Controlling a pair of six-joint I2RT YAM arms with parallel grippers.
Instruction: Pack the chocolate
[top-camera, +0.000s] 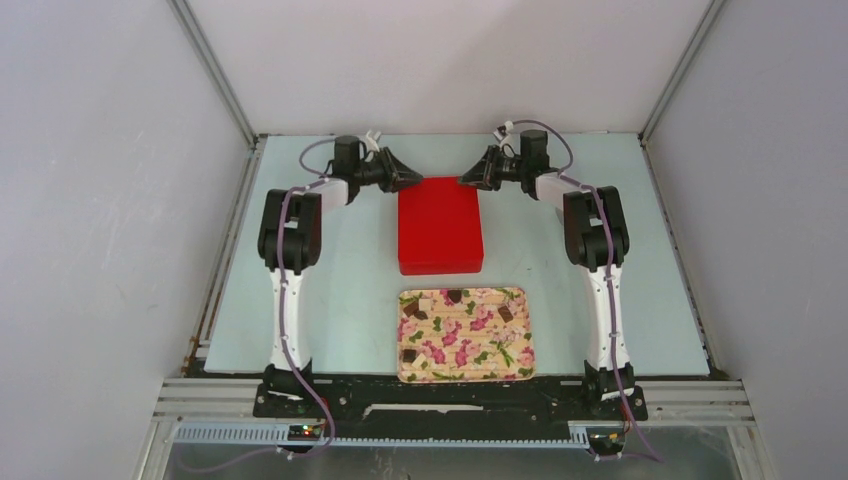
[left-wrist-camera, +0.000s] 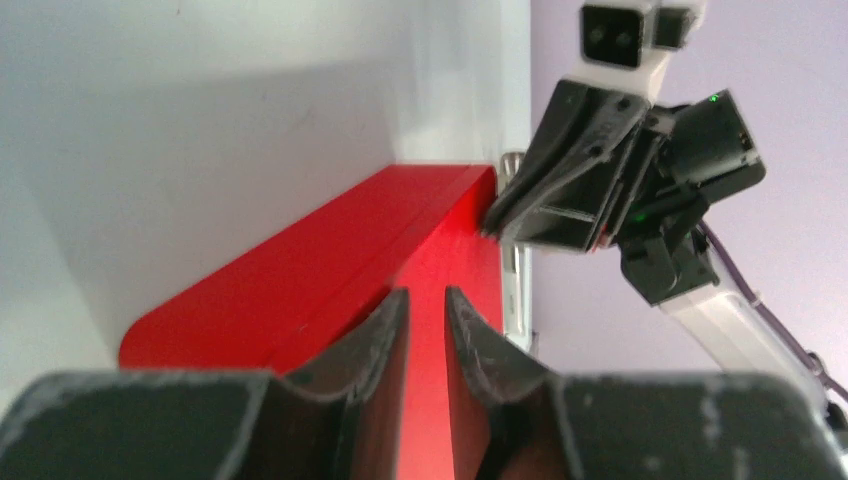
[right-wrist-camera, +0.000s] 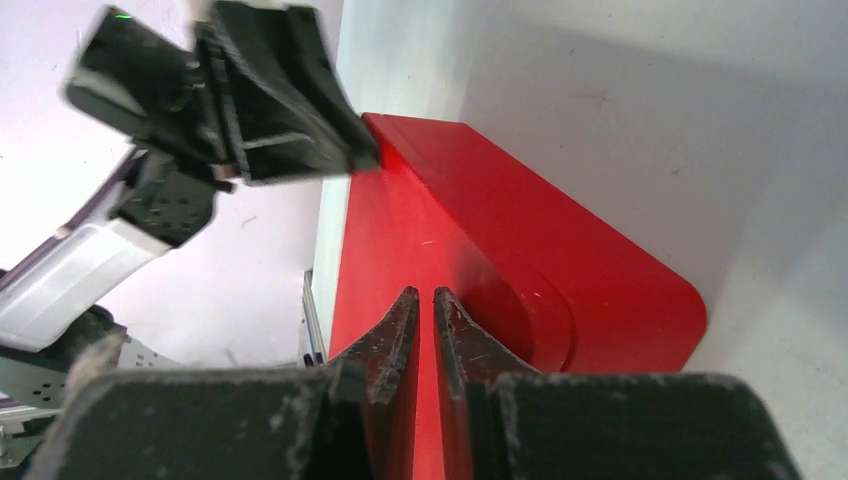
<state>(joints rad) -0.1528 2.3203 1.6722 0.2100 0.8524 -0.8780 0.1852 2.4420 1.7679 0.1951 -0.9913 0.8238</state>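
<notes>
A shut red box (top-camera: 440, 225) lies mid-table. My left gripper (top-camera: 415, 180) is at its far left corner and my right gripper (top-camera: 465, 181) at its far right corner, tips pointing at each other. In the left wrist view the left gripper (left-wrist-camera: 427, 295) hangs over the red box (left-wrist-camera: 330, 250) with a narrow gap and nothing in it. In the right wrist view the right gripper (right-wrist-camera: 425, 293) shows only a thin slit over the red box (right-wrist-camera: 560, 240). A few dark pieces of chocolate (top-camera: 455, 296) lie on the floral tray (top-camera: 470, 340) nearer the arms.
White walls enclose the table on three sides, and the back wall stands close behind the box. The floral tray lies between the two arm bases at the near edge.
</notes>
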